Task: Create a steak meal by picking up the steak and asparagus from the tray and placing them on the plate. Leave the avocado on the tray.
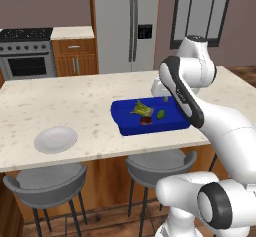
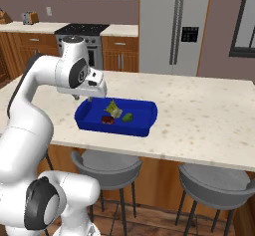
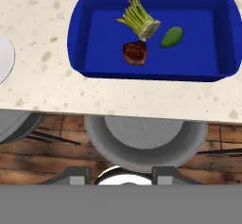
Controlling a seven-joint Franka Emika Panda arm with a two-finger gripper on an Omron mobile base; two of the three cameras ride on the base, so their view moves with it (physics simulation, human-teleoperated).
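The blue tray (image 1: 175,123) (image 2: 144,123) (image 3: 78,29) rests on the island counter. In it lie the asparagus (image 1: 141,109) (image 2: 113,108) (image 3: 139,20), the dark red steak (image 1: 146,121) (image 2: 106,119) (image 3: 134,52) and the green avocado (image 1: 161,114) (image 2: 127,116) (image 3: 171,37), close together. The pale plate (image 1: 56,139) (image 3: 4,57) sits apart on the counter near its front edge, well left of the tray in the left base view. My gripper (image 1: 166,99) (image 2: 88,98) (image 3: 120,173) hangs open and empty above one end of the tray, clear of the food.
Grey bar stools (image 1: 47,181) (image 1: 155,166) (image 2: 107,165) (image 3: 144,140) stand below the counter's front edge. A stove (image 1: 27,56) and fridge (image 1: 127,26) line the back wall. Bare counter (image 1: 75,101) lies between tray and plate.
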